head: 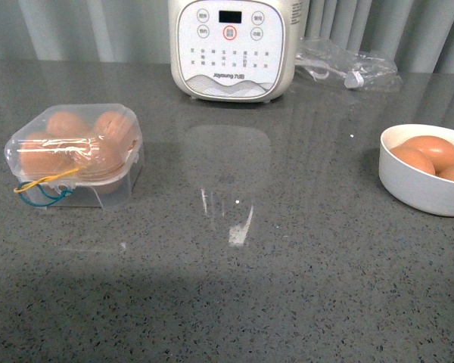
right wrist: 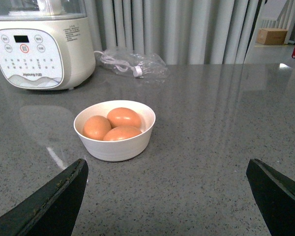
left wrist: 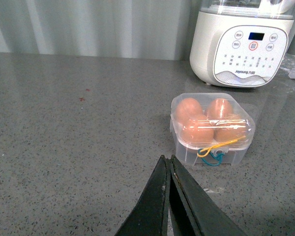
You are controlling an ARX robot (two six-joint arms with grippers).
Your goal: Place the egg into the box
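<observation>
The box is a clear plastic carton on the left of the counter, its lid down, with several orange-brown eggs inside and yellow and blue bands at its front. It also shows in the left wrist view as the box, a short way beyond my left gripper, which is shut on nothing. Three more brown eggs lie in a white bowl at the right; they lie side by side. My right gripper is open, apart from the bowl. Neither arm shows in the front view.
A white electric cooker stands at the back centre against a curtain. A crumpled clear bag with a cable lies to its right. Grey speckled countertop stretches between box and bowl.
</observation>
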